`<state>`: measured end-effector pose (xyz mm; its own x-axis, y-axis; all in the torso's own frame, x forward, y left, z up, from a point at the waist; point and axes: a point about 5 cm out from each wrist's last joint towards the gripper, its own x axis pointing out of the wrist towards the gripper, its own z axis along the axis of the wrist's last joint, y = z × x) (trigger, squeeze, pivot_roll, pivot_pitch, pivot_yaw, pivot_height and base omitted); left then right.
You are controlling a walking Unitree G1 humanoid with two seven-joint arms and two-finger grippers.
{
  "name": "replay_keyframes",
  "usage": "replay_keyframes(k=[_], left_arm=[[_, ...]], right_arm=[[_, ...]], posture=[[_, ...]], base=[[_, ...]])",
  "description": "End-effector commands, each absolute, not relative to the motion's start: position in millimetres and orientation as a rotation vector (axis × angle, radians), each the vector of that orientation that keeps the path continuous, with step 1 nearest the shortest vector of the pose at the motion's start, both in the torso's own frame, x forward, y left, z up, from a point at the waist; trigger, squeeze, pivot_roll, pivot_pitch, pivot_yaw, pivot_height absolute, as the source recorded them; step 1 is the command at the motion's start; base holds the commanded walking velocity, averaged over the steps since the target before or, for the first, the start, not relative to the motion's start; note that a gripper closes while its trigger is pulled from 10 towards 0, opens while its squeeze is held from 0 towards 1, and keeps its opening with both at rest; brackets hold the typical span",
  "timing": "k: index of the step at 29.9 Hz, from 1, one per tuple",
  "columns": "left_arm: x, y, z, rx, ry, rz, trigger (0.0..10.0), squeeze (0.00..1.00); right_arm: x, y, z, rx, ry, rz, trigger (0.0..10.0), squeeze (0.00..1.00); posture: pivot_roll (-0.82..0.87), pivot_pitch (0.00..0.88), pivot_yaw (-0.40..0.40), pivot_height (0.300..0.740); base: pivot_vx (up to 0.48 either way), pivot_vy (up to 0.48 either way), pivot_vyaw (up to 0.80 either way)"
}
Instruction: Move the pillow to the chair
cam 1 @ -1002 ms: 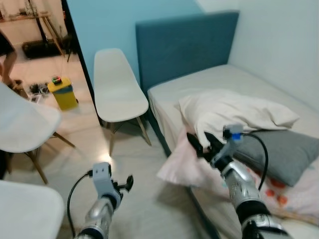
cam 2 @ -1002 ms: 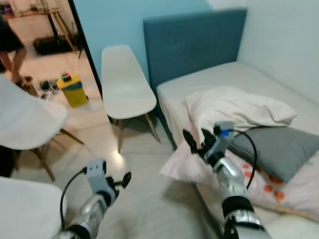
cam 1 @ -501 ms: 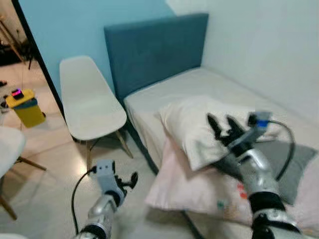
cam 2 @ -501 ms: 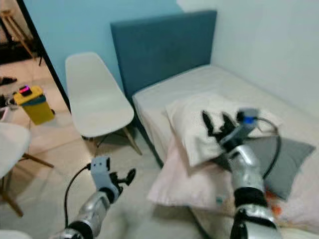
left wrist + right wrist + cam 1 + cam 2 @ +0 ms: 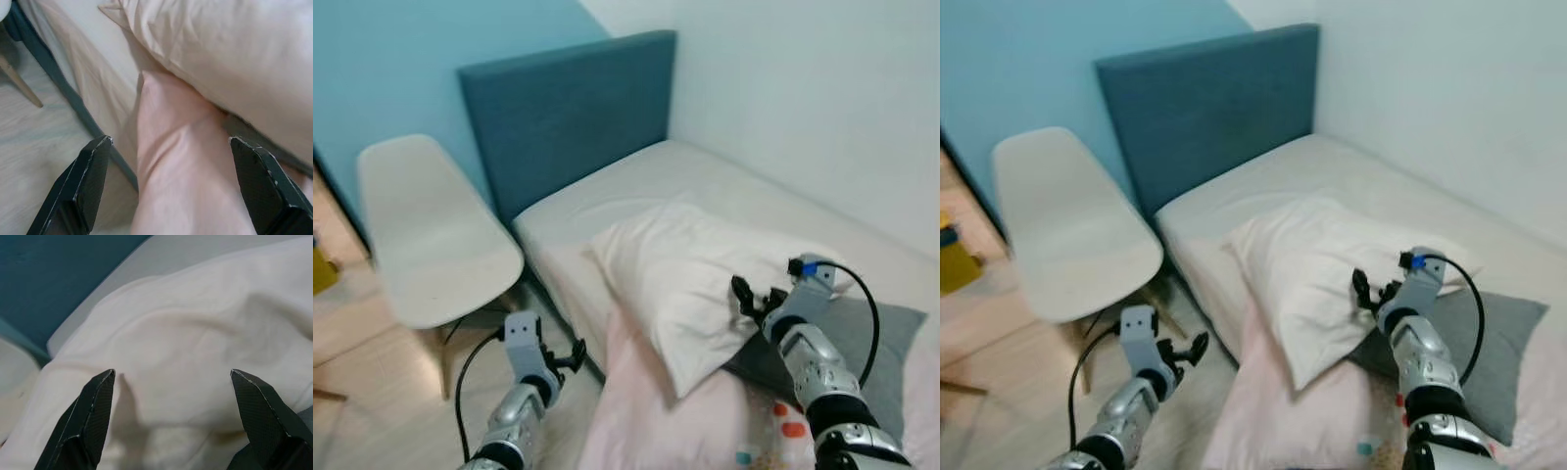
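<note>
A cream pillow (image 5: 680,274) lies on the bed (image 5: 646,181), its lower corner overhanging a pink blanket (image 5: 646,411). My right gripper (image 5: 751,297) hovers open just above the pillow's right side; the wrist view looks straight onto the pillow (image 5: 195,357) between the spread fingers (image 5: 85,423). My left gripper (image 5: 570,357) is open, low beside the bed's near edge, facing the pink blanket (image 5: 181,161) under the pillow (image 5: 230,54). A white chair (image 5: 426,235) stands left of the bed by the blue wall.
A grey cushion (image 5: 876,343) lies right of the pillow, partly under it. The teal headboard (image 5: 568,108) rises behind the bed, a white wall on the right. Wooden floor (image 5: 372,392) spreads under the chair.
The camera has swung right and closer, bringing bed and pillow to the centre. My right gripper has reached from the blanket's edge onto the pillow. The left gripper is nearer the bed.
</note>
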<state>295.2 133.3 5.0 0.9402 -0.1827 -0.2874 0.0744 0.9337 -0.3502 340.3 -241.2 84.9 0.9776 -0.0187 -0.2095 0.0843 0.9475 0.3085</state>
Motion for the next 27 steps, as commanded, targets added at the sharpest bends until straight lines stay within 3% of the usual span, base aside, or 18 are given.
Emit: replay_keyframes(k=[1,7,15,16,27], left_arm=[[289.8,145.4,-1.5,-0.319,0.353,-0.084,10.0,0.00],[289.0,149.1,-1.9,-0.313,0.350,-0.072,10.0,0.00],[287.5,153.5,-1.0,-0.292,0.325,-0.073,10.0,0.00],[286.4,155.2,-0.9,-0.286,0.314,-0.077,10.0,0.00],[273.9,174.1,2.9,-0.219,0.213,-0.125,10.0,0.00]], right_arm=[[339.1,-230.8,77.2,0.357,0.254,-0.034,10.0,0.00],[332.5,-208.1,53.5,0.420,0.398,0.037,10.0,0.00],[328.9,-196.0,38.6,0.446,0.505,-0.023,10.0,0.00],[330.5,-193.4,40.0,0.464,0.506,-0.028,10.0,0.00],[336.8,-168.8,44.0,0.552,0.514,0.072,10.0,0.00]], posture=[[-0.04,0.000,0.019,0.740],[-0.03,0.016,0.021,0.740],[-0.01,0.071,0.030,0.740],[0.00,0.116,0.039,0.740],[0.09,0.287,0.073,0.740]], base=[[0.000,0.000,0.00],[0.000,0.000,0.00],[0.000,0.000,0.00],[0.000,0.000,0.00],[0.000,0.000,0.00]])
